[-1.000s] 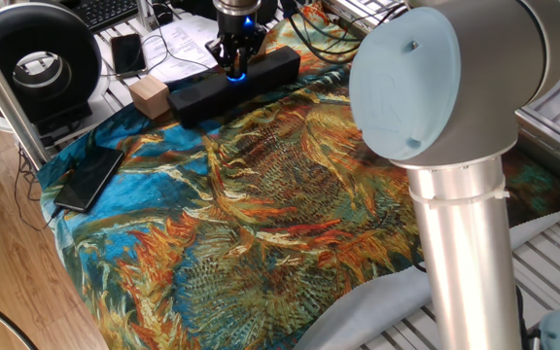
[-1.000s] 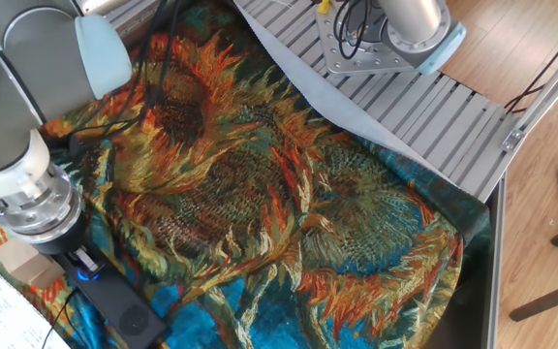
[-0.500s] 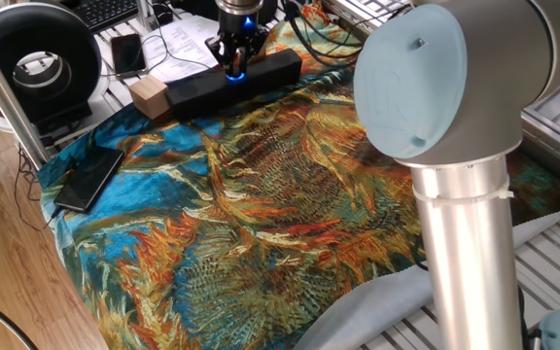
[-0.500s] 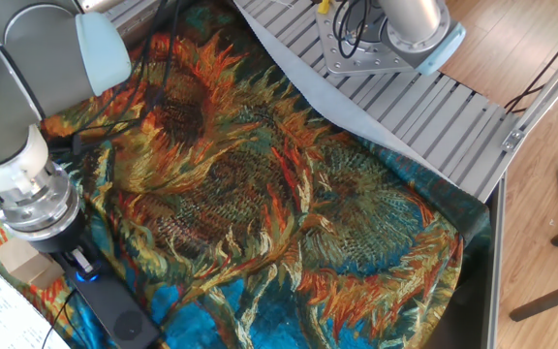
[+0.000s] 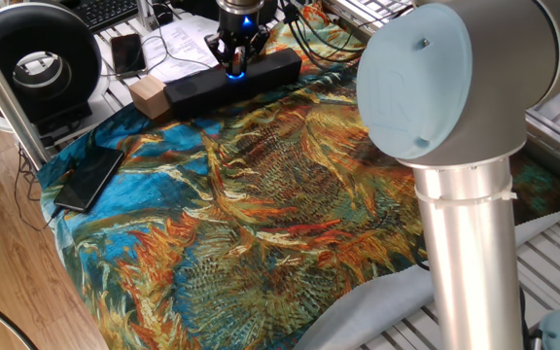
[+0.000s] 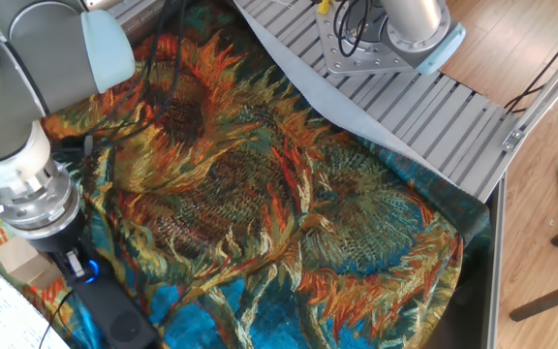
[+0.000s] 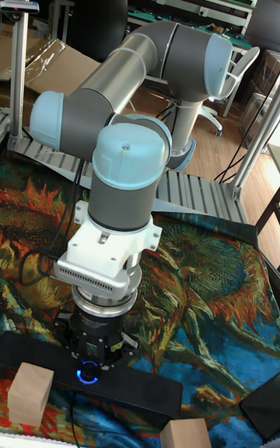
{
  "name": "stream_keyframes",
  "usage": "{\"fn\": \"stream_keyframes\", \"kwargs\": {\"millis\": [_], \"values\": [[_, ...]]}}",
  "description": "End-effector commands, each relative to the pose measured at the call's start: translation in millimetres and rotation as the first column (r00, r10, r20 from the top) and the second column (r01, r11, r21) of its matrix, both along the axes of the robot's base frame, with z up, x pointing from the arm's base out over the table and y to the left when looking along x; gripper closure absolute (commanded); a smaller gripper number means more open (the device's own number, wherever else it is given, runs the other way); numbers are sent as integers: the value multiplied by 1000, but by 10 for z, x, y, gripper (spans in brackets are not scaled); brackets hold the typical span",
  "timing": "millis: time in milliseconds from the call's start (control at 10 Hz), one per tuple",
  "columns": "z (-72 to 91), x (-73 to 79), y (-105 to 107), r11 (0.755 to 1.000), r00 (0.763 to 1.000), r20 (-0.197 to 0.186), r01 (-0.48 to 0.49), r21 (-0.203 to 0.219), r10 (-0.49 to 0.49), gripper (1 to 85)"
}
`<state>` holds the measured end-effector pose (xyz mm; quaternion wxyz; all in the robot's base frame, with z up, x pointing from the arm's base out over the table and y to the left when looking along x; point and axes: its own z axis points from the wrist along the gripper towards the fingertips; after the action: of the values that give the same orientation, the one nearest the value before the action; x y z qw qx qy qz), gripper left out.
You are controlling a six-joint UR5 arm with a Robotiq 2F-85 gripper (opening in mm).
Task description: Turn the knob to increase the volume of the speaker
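The speaker is a long black bar on the sunflower cloth, with a tan wooden block at its left end. Its knob glows blue on top. My gripper reaches straight down onto it, fingers on either side of the dial and shut on it. In the other fixed view the gripper hides most of the knob, and the speaker runs off the bottom edge. The tall view shows the blue knob between the fingers on the speaker.
A flat black smartphone lies on the cloth's left edge. A big round black ring device, a second phone and papers sit behind the speaker. My arm's elbow fills the right foreground. Wooden blocks flank the speaker.
The gripper has twisted a little on the knob. The speaker's left end has swung slightly toward the back of the table.
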<state>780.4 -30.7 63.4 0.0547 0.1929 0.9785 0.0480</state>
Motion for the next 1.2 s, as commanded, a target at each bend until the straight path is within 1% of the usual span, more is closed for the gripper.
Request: {"fn": "stream_keyframes", "kwargs": {"millis": [0, 200, 400, 500, 600, 700, 800, 900, 1000, 1100], "values": [[26, 45, 55, 986, 988, 2, 157, 48, -157, 637], [19, 82, -75, 987, 987, 25, 158, 7, -158, 637], [30, 87, -71, 987, 987, 29, 158, 3, -158, 637], [34, 99, -58, 991, 991, 35, 131, 2, -131, 637], [32, 111, -43, 997, 996, 41, 83, -1, -83, 617], [30, 121, -18, 1000, 999, 46, 26, -3, -26, 577], [37, 129, -11, 998, 996, 52, -66, -22, 67, 497], [40, 150, -51, 987, 987, 58, -146, -60, 150, 443], [42, 161, -58, 978, 979, 54, -194, -79, 198, 413], [36, 166, -36, 974, 975, 50, -213, -79, 218, 397]]}}
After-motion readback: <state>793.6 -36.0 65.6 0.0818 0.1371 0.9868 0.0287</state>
